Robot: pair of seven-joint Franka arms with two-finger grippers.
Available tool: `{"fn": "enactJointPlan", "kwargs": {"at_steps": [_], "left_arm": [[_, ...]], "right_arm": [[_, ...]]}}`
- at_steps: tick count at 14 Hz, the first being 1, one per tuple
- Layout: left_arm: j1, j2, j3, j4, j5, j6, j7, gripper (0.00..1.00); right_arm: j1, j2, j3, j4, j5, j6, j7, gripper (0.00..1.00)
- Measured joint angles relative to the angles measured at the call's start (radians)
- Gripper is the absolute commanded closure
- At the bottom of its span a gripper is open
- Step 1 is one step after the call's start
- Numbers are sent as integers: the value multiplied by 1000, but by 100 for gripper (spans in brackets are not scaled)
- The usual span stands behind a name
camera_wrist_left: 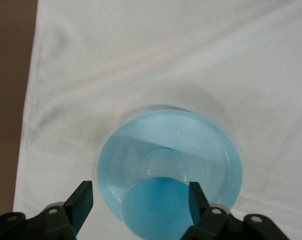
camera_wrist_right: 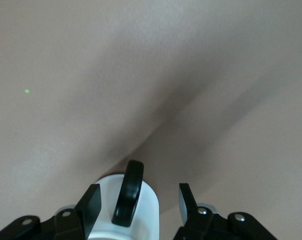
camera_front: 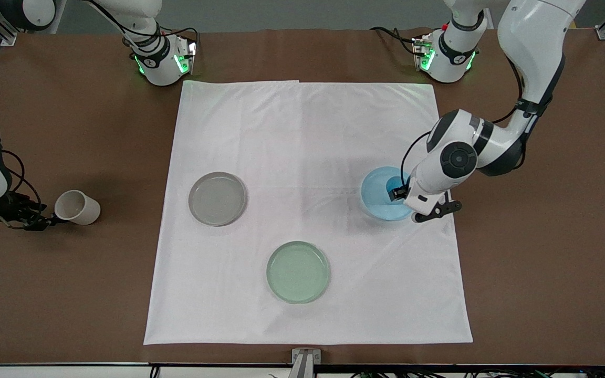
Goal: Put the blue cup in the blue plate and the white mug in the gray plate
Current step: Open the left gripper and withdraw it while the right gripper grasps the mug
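- Front view: the blue cup (camera_front: 393, 188) stands in the blue plate (camera_front: 373, 191) under the left claw (camera_front: 402, 193); the white mug (camera_front: 76, 207) lies on the brown counter (camera_front: 71, 294), well apart from the gray plate (camera_front: 217, 198).
- Left wrist view: the left claw (camera_wrist_left: 138, 200) is released, fingers spread either side of the cup (camera_wrist_left: 158, 207).
- Right wrist view: the right claw (camera_wrist_right: 138, 202) straddles the mug's dark handle (camera_wrist_right: 127, 192), ungripped.

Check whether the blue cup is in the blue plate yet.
In. The blue cup stands upright on the blue plate, between the left gripper's open fingers.
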Motion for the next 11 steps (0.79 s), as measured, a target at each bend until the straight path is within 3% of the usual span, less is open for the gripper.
{"fn": "enactJointPlan", "kwargs": {"at_steps": [3,9,11], "left_arm": [[17,-10,4,99,2,-101,24,0],[97,-10,13,174,3,-127,202,0],[117,-10,13,199,3,-148,256,0]], "right_arm": [[0,0,1,-1,0,-6,0,48],[0,4,4,-5,0,-8,-1,59],[0,6,7,-7,0,-8,-1,69]]}}
